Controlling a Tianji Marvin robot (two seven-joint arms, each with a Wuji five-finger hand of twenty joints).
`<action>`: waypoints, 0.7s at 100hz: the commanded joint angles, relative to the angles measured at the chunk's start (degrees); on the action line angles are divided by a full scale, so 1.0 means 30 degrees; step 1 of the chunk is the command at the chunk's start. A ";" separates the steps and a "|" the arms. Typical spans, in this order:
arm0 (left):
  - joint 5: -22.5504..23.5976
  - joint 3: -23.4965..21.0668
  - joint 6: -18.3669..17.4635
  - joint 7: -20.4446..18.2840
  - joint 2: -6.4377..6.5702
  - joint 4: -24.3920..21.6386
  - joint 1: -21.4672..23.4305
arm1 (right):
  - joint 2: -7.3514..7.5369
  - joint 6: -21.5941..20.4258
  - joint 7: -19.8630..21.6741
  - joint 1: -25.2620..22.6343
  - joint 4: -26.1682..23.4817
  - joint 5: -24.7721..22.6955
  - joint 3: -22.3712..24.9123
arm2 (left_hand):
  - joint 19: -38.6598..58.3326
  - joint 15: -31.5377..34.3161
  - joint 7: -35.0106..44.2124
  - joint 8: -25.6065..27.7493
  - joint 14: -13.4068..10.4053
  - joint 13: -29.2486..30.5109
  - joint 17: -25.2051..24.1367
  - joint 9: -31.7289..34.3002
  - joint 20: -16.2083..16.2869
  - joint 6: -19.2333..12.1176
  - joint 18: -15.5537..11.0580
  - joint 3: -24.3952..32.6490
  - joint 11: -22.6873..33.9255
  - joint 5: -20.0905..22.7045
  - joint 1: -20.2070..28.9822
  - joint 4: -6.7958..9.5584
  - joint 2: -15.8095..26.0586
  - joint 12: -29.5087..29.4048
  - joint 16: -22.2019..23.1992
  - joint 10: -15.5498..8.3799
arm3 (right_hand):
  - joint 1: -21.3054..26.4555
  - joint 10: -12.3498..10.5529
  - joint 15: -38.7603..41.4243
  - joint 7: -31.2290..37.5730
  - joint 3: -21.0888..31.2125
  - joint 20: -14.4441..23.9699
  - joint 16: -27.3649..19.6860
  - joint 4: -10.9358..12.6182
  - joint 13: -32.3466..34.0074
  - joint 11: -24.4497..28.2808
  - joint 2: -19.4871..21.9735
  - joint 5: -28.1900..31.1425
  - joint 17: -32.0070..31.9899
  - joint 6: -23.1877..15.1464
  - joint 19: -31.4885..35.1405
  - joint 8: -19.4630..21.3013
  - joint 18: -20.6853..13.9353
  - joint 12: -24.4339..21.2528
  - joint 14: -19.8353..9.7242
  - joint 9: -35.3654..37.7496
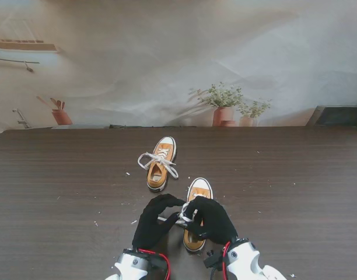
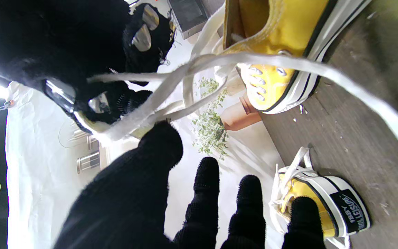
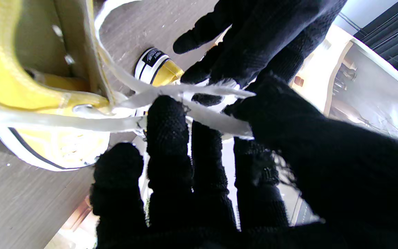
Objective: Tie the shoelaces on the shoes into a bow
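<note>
Two yellow canvas shoes with white laces lie on the dark table. The near shoe [image 1: 199, 189] is half covered by my right hand [image 1: 212, 220]; my left hand [image 1: 154, 220] is beside it on its left. Both black-gloved hands meet over this shoe's laces [image 1: 181, 213]. The two lace ends cross [image 2: 171, 84] between the hands. My right hand [image 3: 219, 180] pinches one lace [image 3: 219, 121] between thumb and a finger. My left hand [image 3: 254, 41] has its fingertips open near the other lace end [image 3: 212, 90]. The far shoe [image 1: 161, 165] lies farther off, its laces tied in a bow.
Small white crumbs dot the table [image 1: 283, 175] around the shoes. Beyond the table's far edge stand potted plants [image 1: 224, 105] against a pale backdrop, with a dark box [image 1: 339, 115] at the far right.
</note>
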 commanded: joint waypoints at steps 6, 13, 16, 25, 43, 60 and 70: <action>0.0208 0.0003 0.0041 -0.0301 -0.0010 -0.0230 -0.0015 | 0.0117 -0.0050 0.0417 -0.0124 -0.0099 0.0086 0.0009 | 0.0232 0.0250 0.0332 0.0329 0.0088 0.0274 0.0155 0.0441 0.0351 -0.1744 0.0561 0.0520 0.0279 0.0908 -0.0270 -0.0447 -0.0922 0.0428 0.0344 -0.0326 | 0.0308 -0.0477 0.0135 0.0205 0.0833 -0.0030 -0.0171 0.0369 0.0364 -0.0118 0.0375 0.0711 -0.0074 -0.0898 0.0232 0.0429 -0.0190 0.0215 -0.0053 0.0414; 0.0163 0.0021 0.0109 -0.0285 -0.0024 -0.0266 0.0003 | 0.0114 -0.0054 0.0407 -0.0104 -0.0093 0.0085 -0.0018 | 0.0243 0.0305 0.0450 0.0314 0.0127 0.0344 0.0253 0.0541 0.0343 -0.1680 0.0617 0.0601 0.0317 0.1020 -0.0217 -0.0487 -0.1092 0.0424 0.0324 -0.0300 | 0.0311 -0.0476 0.0134 0.0199 0.0818 -0.0029 -0.0171 0.0369 0.0364 -0.0116 0.0379 0.0697 -0.0074 -0.0919 0.0232 0.0433 -0.0190 0.0227 -0.0052 0.0414; 0.0149 0.0031 0.0168 -0.0257 -0.0033 -0.0291 0.0015 | 0.0114 -0.0066 0.0393 -0.0089 -0.0081 0.0058 -0.0035 | 0.0239 0.0323 0.0390 0.0252 0.0133 0.0345 0.0272 0.0528 0.0337 -0.1515 0.0647 0.0648 0.0322 0.0888 -0.0255 -0.0490 -0.1168 0.0422 0.0312 -0.0283 | 0.0295 -0.0495 0.0134 0.0196 0.0816 -0.0029 -0.0171 0.0369 0.0364 -0.0125 0.0392 0.0689 -0.0074 -0.0918 0.0231 0.0436 -0.0190 0.0225 -0.0052 0.0399; 0.0070 0.0029 0.0321 -0.0316 -0.0020 -0.0386 0.0064 | 0.0124 -0.0090 0.0435 -0.0060 -0.0071 0.0061 -0.0068 | 0.0198 0.0319 -0.0592 -0.0256 0.0147 0.0206 0.0265 0.0278 0.0310 -0.0873 0.0585 0.1410 0.0207 0.0049 -0.1510 -0.0387 -0.1174 0.0335 0.0165 -0.0242 | 0.0299 -0.0530 0.0133 0.0209 0.0817 -0.0027 -0.0170 0.0375 0.0364 -0.0128 0.0388 0.0705 -0.0074 -0.0928 0.0231 0.0454 -0.0190 0.0229 -0.0052 0.0421; 0.0110 0.0067 0.0581 -0.0584 0.0057 -0.0468 -0.0067 | 0.0146 -0.0178 0.0422 -0.0088 -0.0087 -0.0082 -0.0119 | 0.0169 0.0208 -0.2463 -0.0868 0.0158 -0.0013 0.0141 -0.0088 0.0307 -0.0021 0.0506 0.2212 0.0055 -0.1389 -0.2948 -0.0358 -0.1261 0.0287 0.0097 -0.0196 | 0.0317 -0.0541 0.0132 0.0194 0.0809 -0.0025 -0.0169 0.0378 0.0364 -0.0134 0.0398 0.0702 -0.0074 -0.0902 0.0230 0.0456 -0.0190 0.0240 -0.0052 0.0428; 0.0040 0.0236 0.0982 -0.1112 0.0166 -0.0515 -0.0379 | 0.0167 -0.0288 0.0484 -0.0162 -0.0168 -0.0081 -0.0100 | 0.0208 0.0165 -0.2508 -0.0899 0.0221 -0.0102 0.0120 -0.0224 0.0357 0.1191 0.0492 0.2104 -0.0022 -0.0678 -0.3648 -0.0429 -0.0478 0.0276 0.0120 -0.0069 | 0.0330 -0.0490 0.0124 0.0187 0.0822 -0.0023 -0.0172 0.0385 0.0369 -0.0143 0.0385 0.0709 -0.0074 -0.0886 0.0229 0.0454 -0.0190 0.0243 -0.0069 0.0435; -0.0161 0.0280 0.1419 -0.1720 0.0283 -0.0584 -0.0538 | 0.0183 -0.0362 0.0546 -0.0201 -0.0187 -0.0059 -0.0078 | 0.0162 0.0038 -0.1365 -0.0245 0.0207 -0.0261 -0.0058 -0.0324 0.0409 0.1664 0.0376 -0.0664 -0.0155 0.0184 -0.2956 -0.0909 0.0533 0.0245 0.0123 0.0017 | 0.0324 -0.0521 0.0122 0.0192 0.0817 -0.0024 -0.0172 0.0384 0.0370 -0.0151 0.0401 0.0725 -0.0077 -0.0897 0.0224 0.0457 -0.0196 0.0243 -0.0069 0.0431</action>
